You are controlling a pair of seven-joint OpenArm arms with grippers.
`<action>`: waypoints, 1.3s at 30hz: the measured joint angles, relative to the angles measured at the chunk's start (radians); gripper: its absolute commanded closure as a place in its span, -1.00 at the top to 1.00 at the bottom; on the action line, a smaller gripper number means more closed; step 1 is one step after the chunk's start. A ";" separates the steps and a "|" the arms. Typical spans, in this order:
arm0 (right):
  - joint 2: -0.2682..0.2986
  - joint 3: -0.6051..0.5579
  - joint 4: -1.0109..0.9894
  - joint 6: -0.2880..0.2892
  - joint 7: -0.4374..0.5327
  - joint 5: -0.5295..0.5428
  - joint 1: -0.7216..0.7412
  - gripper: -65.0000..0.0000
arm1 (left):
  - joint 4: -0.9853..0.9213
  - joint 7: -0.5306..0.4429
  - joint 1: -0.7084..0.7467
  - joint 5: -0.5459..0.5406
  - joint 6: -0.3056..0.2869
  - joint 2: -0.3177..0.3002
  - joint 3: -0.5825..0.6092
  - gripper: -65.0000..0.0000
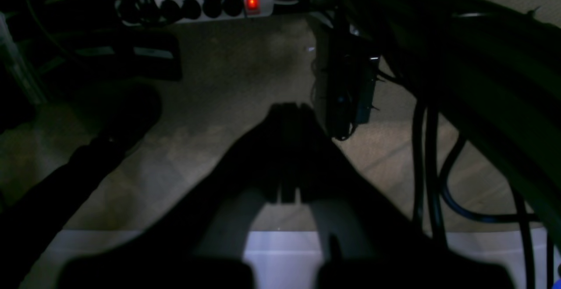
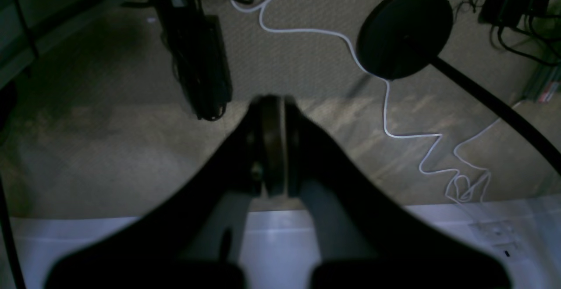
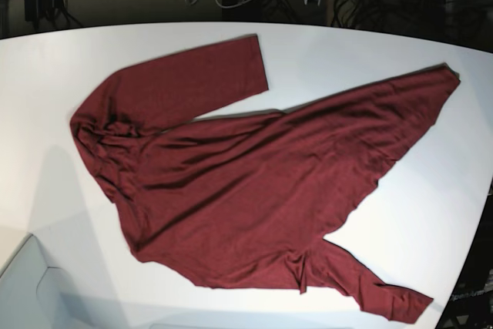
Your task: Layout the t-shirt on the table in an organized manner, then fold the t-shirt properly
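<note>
Your left gripper [image 1: 289, 109] is closed, fingertips pressed together, nothing between them. It shows only as a dark silhouette in its wrist view, pointing down past the table edge. Your right gripper [image 2: 274, 105] is the same: jaws shut, pads touching, empty. Your left gripper appears at the top edge of the base view.

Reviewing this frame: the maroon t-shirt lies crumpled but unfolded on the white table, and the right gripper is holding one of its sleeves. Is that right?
Not quite. The right gripper holds nothing: the right wrist view shows its jaws shut together over the floor, past the table edge, with no fabric between them. The rest stands: the base view shows the t-shirt spread, wrinkled and unfolded.
</note>
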 measured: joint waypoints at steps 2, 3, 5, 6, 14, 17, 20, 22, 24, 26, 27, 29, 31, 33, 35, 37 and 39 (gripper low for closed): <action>0.000 0.000 0.000 0.000 0.000 0.000 0.000 -1.00 | 0.000 -0.001 0.000 0.000 0.000 0.000 0.000 -1.00; 0.000 0.000 0.000 0.000 0.000 0.000 0.000 -1.00 | 0.000 -0.004 0.002 0.000 0.000 0.000 0.000 -1.00; 0.000 0.000 0.000 0.000 0.000 0.000 0.000 -1.00 | 0.002 -0.003 0.002 0.000 0.000 0.000 0.000 -1.00; 0.000 0.000 0.000 0.000 0.000 0.000 0.000 -1.00 | 0.002 -0.003 0.003 0.000 0.000 0.000 0.000 -1.00; 0.000 0.000 0.003 0.000 0.004 0.000 -0.008 -1.00 | 0.027 -0.010 0.045 -0.004 0.000 0.000 0.000 -1.00; 0.003 0.000 0.049 0.002 0.001 0.000 -0.053 -1.00 | 0.129 -0.002 0.132 -0.006 0.002 -0.001 0.000 -1.00; 0.018 -0.001 0.193 0.012 0.001 0.002 -0.154 -1.00 | 0.312 0.003 0.249 -0.008 0.001 -0.021 -0.002 -1.00; 0.026 -0.001 0.298 0.012 -0.019 0.002 -0.216 -1.00 | 0.432 0.011 0.314 -0.007 0.004 -0.042 -0.003 -1.00; 0.037 -0.002 0.396 0.013 -0.011 0.000 -0.280 -1.00 | 0.553 0.003 0.381 -0.011 0.008 -0.063 -0.004 -1.00; 0.045 -0.002 0.496 0.012 -0.010 0.002 -0.343 -1.00 | 0.682 -0.003 0.452 -0.011 0.008 -0.080 -0.005 -1.00; 0.048 -0.002 0.544 0.012 -0.013 0.002 -0.371 -1.00 | 0.742 0.002 0.486 -0.008 0.008 -0.088 -0.005 -1.00; 0.050 -0.001 0.639 0.012 -0.013 0.002 -0.426 -1.00 | 0.858 0.009 0.555 -0.007 0.008 -0.101 -0.005 -1.00; 0.061 -0.002 0.750 0.013 -0.016 0.002 -0.491 -1.00 | 0.980 0.016 0.623 -0.010 0.009 -0.114 -0.005 -1.00; 0.074 0.002 0.850 0.013 -0.011 0.002 -0.546 -1.00 | 1.092 0.012 0.673 -0.012 0.005 -0.123 -0.005 -1.00; 0.079 0.009 0.949 0.012 -0.018 0.000 -0.605 -1.00 | 1.206 0.013 0.718 -0.013 0.008 -0.130 -0.005 -1.00; 0.087 0.004 1.051 0.015 -0.023 0.000 -0.661 -1.00 | 1.312 0.009 0.763 -0.013 0.011 -0.130 -0.005 -1.00; 0.112 -0.003 1.151 0.019 -0.023 -0.001 -0.707 -1.00 | 1.400 0.012 0.801 -0.013 0.002 -0.130 -0.005 -1.00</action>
